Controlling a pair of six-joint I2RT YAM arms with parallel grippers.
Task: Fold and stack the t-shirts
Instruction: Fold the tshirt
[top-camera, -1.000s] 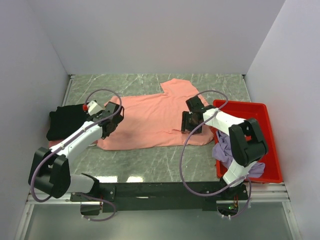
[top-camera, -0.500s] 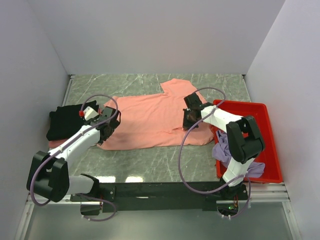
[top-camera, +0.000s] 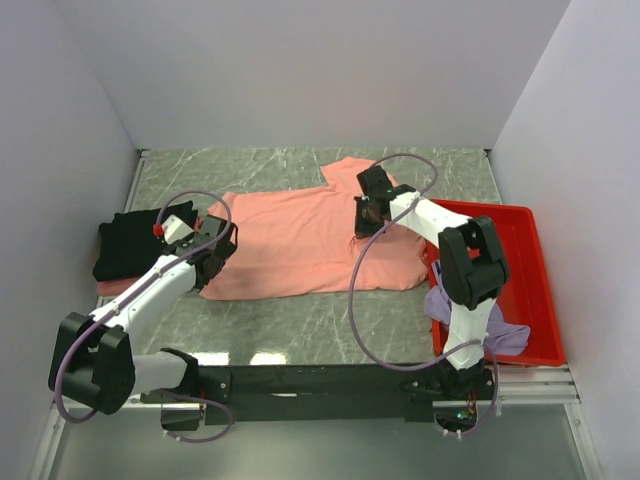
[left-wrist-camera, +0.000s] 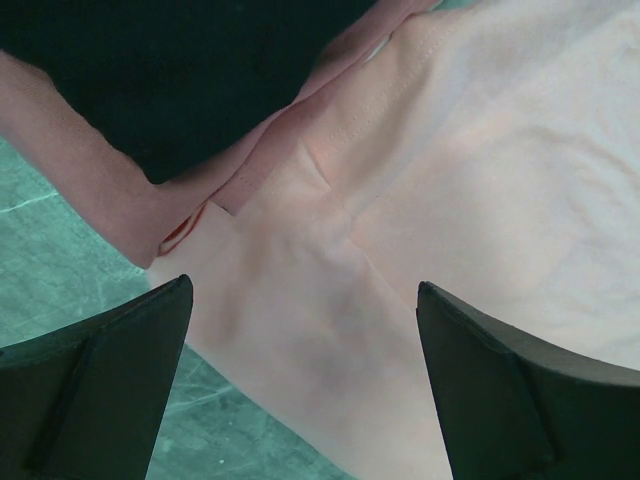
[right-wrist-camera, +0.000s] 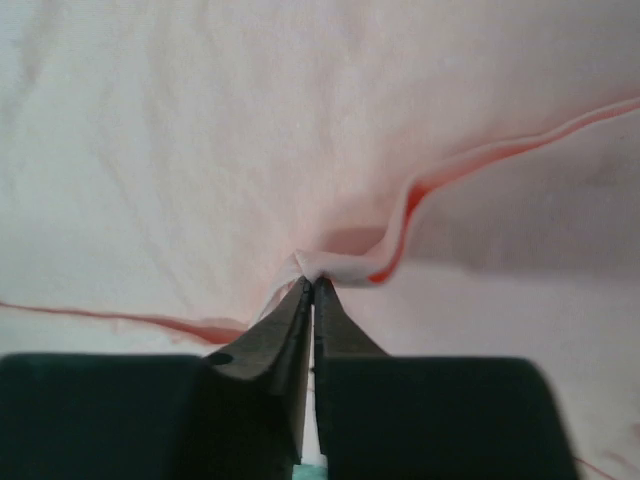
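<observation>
Salmon-pink t-shirt (top-camera: 300, 245) flat, long axis left-right, right gripper (top-camera: 365, 215) pinching its fold

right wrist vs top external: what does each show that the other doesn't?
Only right wrist: the right gripper shut on a pinched-up fold of cloth. Only top external: the black t-shirt, the lavender t-shirt in the red tray, and the left gripper. Both: the salmon t-shirt that the right gripper holds.

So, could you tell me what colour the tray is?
The tray is red, best seen in the top external view.
</observation>
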